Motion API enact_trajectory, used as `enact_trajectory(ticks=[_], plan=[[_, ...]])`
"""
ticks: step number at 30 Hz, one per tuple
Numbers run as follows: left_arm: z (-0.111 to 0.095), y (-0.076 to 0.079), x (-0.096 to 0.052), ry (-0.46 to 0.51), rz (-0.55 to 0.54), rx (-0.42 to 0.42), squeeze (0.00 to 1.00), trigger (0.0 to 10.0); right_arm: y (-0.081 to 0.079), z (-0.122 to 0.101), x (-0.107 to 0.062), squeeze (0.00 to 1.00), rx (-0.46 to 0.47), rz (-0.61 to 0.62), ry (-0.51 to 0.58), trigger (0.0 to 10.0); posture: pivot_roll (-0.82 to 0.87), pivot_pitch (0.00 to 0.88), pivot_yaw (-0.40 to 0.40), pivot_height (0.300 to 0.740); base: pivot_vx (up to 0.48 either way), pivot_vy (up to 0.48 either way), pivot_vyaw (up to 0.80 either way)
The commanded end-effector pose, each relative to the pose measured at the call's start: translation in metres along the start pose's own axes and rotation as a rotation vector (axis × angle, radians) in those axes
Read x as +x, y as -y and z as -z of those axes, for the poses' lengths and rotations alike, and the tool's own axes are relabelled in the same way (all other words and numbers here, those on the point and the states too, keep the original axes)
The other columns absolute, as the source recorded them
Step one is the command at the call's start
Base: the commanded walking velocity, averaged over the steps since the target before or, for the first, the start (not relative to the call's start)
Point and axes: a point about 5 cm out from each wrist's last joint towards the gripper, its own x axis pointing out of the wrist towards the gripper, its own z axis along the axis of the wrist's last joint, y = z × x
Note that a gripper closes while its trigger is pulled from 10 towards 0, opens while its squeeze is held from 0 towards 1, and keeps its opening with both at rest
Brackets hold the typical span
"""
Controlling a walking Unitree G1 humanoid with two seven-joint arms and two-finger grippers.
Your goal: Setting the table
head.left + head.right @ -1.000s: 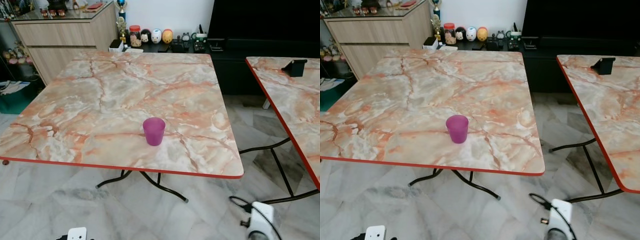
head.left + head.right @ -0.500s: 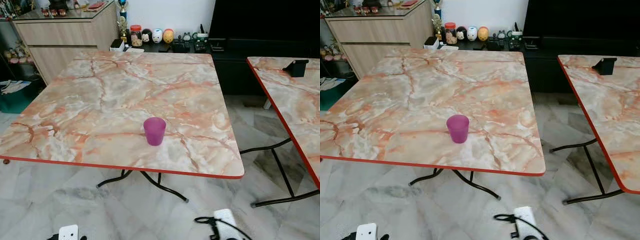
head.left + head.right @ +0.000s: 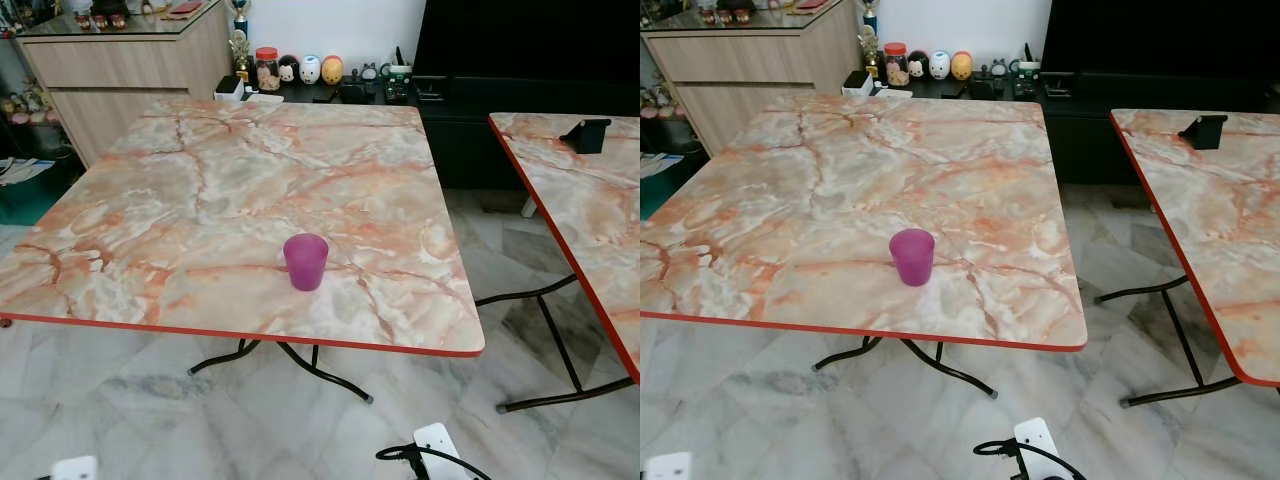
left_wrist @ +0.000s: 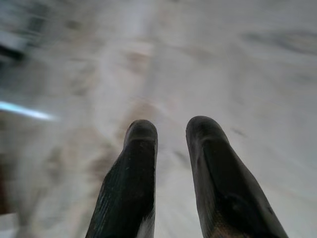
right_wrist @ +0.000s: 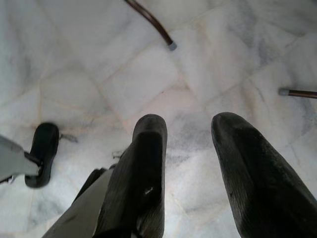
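- A marble-patterned table (image 3: 200, 200) bears one purple cup (image 3: 305, 261) near its front edge.
- Left gripper (image 4: 171, 130) hangs narrowly parted, empty.
- Right gripper (image 5: 188, 130) hangs parted above the floor (image 5: 74, 59), empty.

No readable text or labels.

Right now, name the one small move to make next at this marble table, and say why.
Probably raise the left gripper toward the purple cup. The cup stands upright and alone near the front edge of the marble table, and both grippers hang low over the floor with open fingers and hold nothing; the left gripper looks blurred.
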Motion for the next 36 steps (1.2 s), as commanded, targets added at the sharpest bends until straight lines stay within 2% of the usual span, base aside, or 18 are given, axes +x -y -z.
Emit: enact_trajectory(ticks=[1, 3, 4, 5, 6, 8, 9, 10, 12, 14, 18, 23, 25, 29, 33, 36], plan=[[-0.028, -0.021, 0.013, 0.139, -0.149, 0.07, 0.0, 10.0, -0.003, 0.005, -0.001, 0.0, -0.01, -0.014, -0.013, 10.0, 0.05, 0.0, 0.009, 0.74, 0.0, 0.0, 0.0], [-0.047, -0.027, 0.018, 0.23, -0.195, 0.105, 0.0, 10.0, -0.003, 0.006, -0.002, 0.0, -0.007, -0.012, -0.018, 10.0, 0.05, 0.0, 0.009, 0.74, 0.0, 0.0, 0.0], [-0.072, -0.034, 0.022, 0.328, -0.239, 0.096, 0.0, 10.0, -0.003, 0.008, -0.002, 0.0, -0.007, -0.011, -0.026, 10.0, 0.06, 0.0, 0.009, 0.74, 0.0, 0.0, 0.0], [-0.083, -0.036, 0.023, 0.371, -0.253, 0.081, 0.0, 10.0, -0.003, 0.009, -0.002, 0.0, -0.008, -0.012, -0.029, 10.0, 0.05, 0.0, 0.01, 0.74, 0.0, 0.0, 0.0], [-0.109, -0.04, 0.024, 0.459, -0.269, 0.05, 0.0, 10.0, -0.004, 0.011, -0.002, 0.0, -0.011, -0.012, -0.036, 10.0, 0.06, 0.0, 0.01, 0.74, 0.0, 0.0, 0.0], [-0.132, -0.04, 0.023, 0.536, -0.254, 0.016, 0.0, 10.0, -0.004, 0.012, -0.003, 0.0, -0.012, -0.012, -0.043, 10.0, 0.06, 0.0, 0.01, 0.74, 0.0, 0.0, 0.0], [-0.156, -0.037, 0.021, 0.61, -0.199, -0.051, 0.0, 10.0, -0.004, 0.014, -0.003, 0.0, -0.01, -0.012, -0.05, 10.0, 0.06, 0.0, 0.013, 0.74, 0.0, 0.0, 0.0], [-0.156, -0.037, 0.021, 0.61, -0.199, -0.051, 0.0, 10.0, -0.004, 0.014, -0.003, 0.0, -0.01, -0.012, -0.05, 10.0, 0.06, 0.0, 0.013, 0.74, 0.0, 0.0, 0.0], [-0.195, -0.017, 0.011, 0.721, -0.022, -0.165, 0.0, 10.0, -0.003, 0.017, -0.004, 0.0, -0.005, -0.006, -0.062, 10.0, 0.05, 0.0, 0.016, 0.74, 0.0, 0.0, 0.0], [-0.209, -0.01, 0.003, 0.776, 0.03, -0.171, 0.0, 10.0, -0.002, 0.018, -0.004, 0.0, -0.005, 0.006, -0.066, 10.0, 0.05, 0.0, 0.019, 0.74, 0.0, 0.0, 0.0], [-0.248, 0.024, -0.035, 0.95, 0.271, -0.165, 0.0, 10.0, 0.004, 0.02, -0.005, 0.0, -0.004, 0.05, -0.07, 10.0, 0.05, 0.0, 0.018, 0.74, 0.0, 0.0, 0.0], [-0.263, 0.051, -0.066, 1.003, 0.462, -0.167, 0.0, 10.0, 0.006, 0.023, -0.006, 0.0, 0.002, 0.053, -0.084, 10.0, 0.04, 0.0, 0.015, 0.74, 0.0, 0.0, 0.0], [-0.272, 0.06, -0.084, 0.977, 0.597, -0.31, 0.0, 10.0, 0.008, 0.026, -0.006, 0.0, 0.057, 0.065, -0.09, 10.0, 0.04, 0.0, 0.013, 0.74, 0.0, 0.0, 0.0], [-0.275, 0.061, -0.094, 0.992, 0.647, -0.343, 0.0, 10.0, 0.013, 0.027, -0.007, 0.0, 0.115, 0.089, -0.092, 10.0, 0.04, 0.0, 0.013, 0.74, 0.0, 0.0, 0.0], [-0.278, 0.057, -0.098, 0.991, 0.664, -0.389, 0.0, 10.0, 0.015, 0.027, -0.007, 0.0, 0.111, 0.094, -0.092, 10.0, 0.05, 0.0, 0.011, 0.74, 0.0, 0.0, 0.0], [-0.286, 0.053, -0.111, 1.016, 0.693, -0.425, 0.0, 10.0, 0.016, 0.027, -0.007, 0.0, 0.14, 0.096, -0.094, 10.0, 0.05, 0.0, 0.009, 0.74, 0.0, 0.0, 0.0]])
